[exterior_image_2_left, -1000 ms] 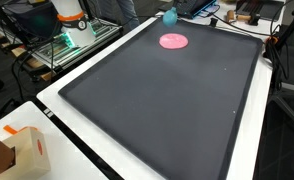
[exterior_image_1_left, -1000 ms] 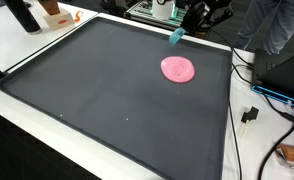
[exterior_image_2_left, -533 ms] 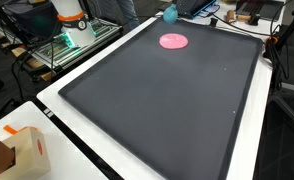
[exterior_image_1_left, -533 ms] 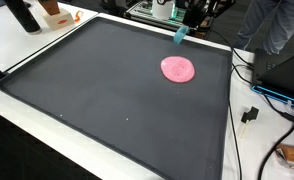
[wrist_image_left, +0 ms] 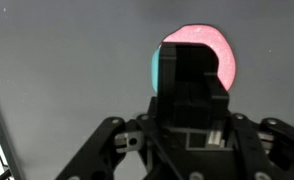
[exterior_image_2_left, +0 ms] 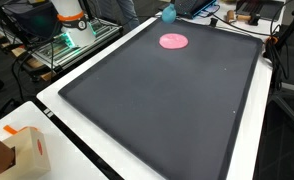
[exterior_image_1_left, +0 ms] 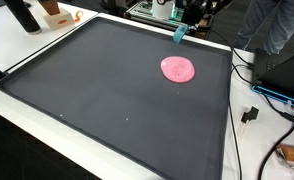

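Teal block (exterior_image_1_left: 179, 35) is up in clenched pincer (exterior_image_1_left: 183, 28), over far edge of black mat (exterior_image_1_left: 107, 95) on white surface (exterior_image_1_left: 9, 42). Pink disc (exterior_image_1_left: 178, 69) lies nr. it. Lab room w/ cables (exterior_image_1_left: 245, 70); cardboard box (exterior_image_2_left: 27, 150) at surface corner.

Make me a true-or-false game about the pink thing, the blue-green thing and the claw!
1. The pink disc lies on the black mat. True.
2. The claw holds the pink disc. False: it holds the teal thing.
3. The teal thing sits on top of the pink disc. False: it is apart from it, by the mat's edge.
4. A box sits beside the mat, not on it. True.
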Tool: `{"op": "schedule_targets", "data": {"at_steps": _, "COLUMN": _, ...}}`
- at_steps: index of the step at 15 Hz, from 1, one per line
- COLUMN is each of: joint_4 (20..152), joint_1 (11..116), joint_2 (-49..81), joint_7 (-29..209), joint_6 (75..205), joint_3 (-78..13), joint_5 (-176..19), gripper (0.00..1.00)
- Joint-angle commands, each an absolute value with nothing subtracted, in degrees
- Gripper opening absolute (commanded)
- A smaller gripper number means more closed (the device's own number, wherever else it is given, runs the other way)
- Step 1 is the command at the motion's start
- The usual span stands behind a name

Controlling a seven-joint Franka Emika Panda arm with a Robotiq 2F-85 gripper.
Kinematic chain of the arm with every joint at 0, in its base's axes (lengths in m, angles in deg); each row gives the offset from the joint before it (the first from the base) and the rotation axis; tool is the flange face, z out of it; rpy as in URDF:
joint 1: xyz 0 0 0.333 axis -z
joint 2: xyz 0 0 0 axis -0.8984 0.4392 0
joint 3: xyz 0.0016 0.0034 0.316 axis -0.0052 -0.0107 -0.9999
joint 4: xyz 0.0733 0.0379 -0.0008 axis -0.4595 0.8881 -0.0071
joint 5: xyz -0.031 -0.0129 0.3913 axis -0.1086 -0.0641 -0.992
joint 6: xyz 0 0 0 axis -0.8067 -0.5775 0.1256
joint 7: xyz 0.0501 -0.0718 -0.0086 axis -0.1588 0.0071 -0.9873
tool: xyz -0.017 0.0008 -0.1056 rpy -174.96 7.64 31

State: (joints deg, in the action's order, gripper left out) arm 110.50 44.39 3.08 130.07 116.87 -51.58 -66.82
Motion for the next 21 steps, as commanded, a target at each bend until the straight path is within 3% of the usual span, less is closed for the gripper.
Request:
{"op": "schedule_targets", "data": {"at_steps": 1, "joint_4": 110.31, "joint_1": 44.77, "joint_2": 3.15, "joint_7": 130.09, "joint_6": 116.71, "joint_3": -52.01, "joint_5": -66.81, "gripper": 0.26}}
{"op": "schedule_targets", "data": {"at_steps": 10, "joint_4": 118.32, "joint_1": 51.44, "joint_2": 1.65, "joint_7": 102.3, "joint_6": 137.43, "joint_3": -49.25, "joint_5": -96.49, "gripper": 0.26}}
{"op": "schedule_targets", "data": {"at_steps": 15, "joint_4": 121.39, "joint_1": 54.42, "joint_2": 1.59, "joint_7": 81.03, "joint_6": 136.83, "joint_3": -48.57, "joint_5": -116.61, "gripper": 0.26}}
{"op": "schedule_targets", "data": {"at_steps": 21, "joint_4": 124.23, "joint_1": 56.41, "joint_2": 1.47, "joint_7": 66.53, "joint_6": 136.17, "joint_3": -46.95, "joint_5": -127.71, "gripper": 0.26}}
